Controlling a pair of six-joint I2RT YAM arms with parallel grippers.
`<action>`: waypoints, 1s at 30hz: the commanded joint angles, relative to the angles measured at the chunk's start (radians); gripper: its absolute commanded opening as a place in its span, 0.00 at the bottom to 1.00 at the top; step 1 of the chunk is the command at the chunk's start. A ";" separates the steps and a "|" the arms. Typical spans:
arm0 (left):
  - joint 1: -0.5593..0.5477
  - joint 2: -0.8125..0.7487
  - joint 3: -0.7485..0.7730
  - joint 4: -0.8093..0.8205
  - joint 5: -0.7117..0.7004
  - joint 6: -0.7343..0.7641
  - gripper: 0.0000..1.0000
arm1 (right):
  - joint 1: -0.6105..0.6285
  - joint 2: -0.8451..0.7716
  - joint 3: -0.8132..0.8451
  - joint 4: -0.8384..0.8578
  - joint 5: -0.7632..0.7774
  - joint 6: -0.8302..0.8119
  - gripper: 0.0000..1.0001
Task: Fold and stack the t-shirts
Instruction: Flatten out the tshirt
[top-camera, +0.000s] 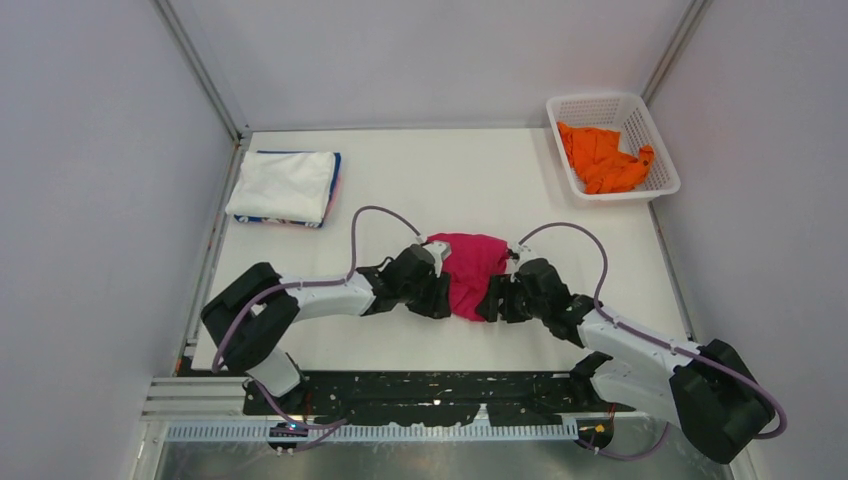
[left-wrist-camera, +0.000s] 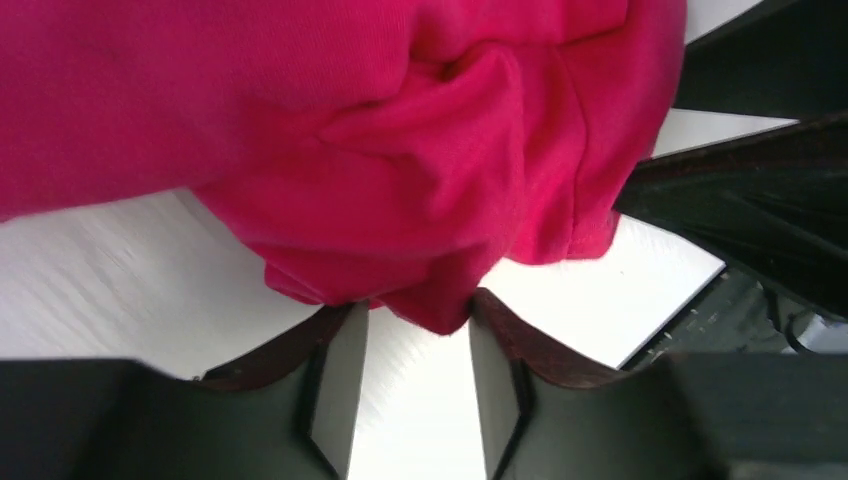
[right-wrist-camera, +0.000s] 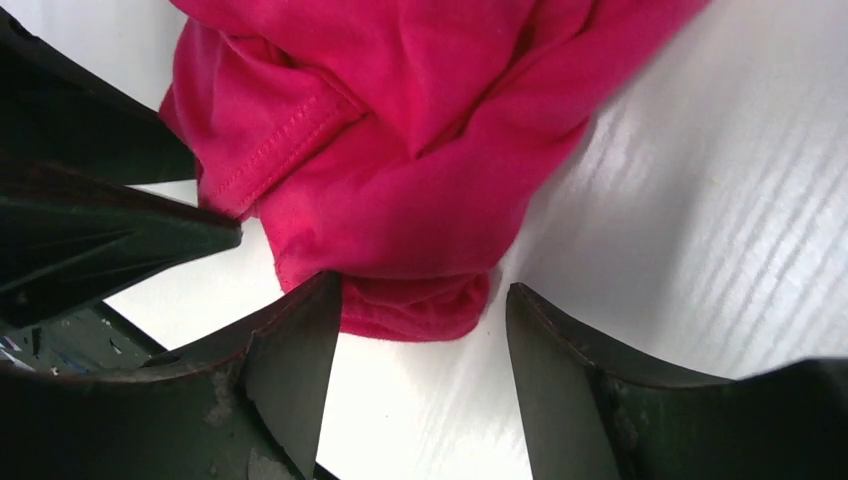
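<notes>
Showing one magenta t-shirt (top-camera: 470, 268), one orange t-shirt (top-camera: 600, 158)

Top looks down; wrists close (sharing magenta t-shirt (top-camera: 470, 270)).

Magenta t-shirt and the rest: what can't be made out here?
Top external: magenta t-shirt near edge hidden by left gripper and right gripper.
Wrist views: shirt cut off by frame edges; fold state unclear.
Stack: white t-shirt covers those below; only edges show.
Basket: orange t-shirt hides anything beneath.
</notes>
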 joint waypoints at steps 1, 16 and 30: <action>-0.004 0.034 0.057 0.016 -0.102 0.008 0.37 | 0.008 0.074 -0.008 0.132 -0.043 0.021 0.65; -0.007 -0.105 0.087 -0.137 -0.236 0.076 0.00 | 0.013 0.029 0.031 0.190 -0.089 0.038 0.05; -0.009 -0.718 0.259 -0.156 -0.187 0.153 0.00 | 0.013 -0.404 0.397 0.116 -0.145 -0.002 0.05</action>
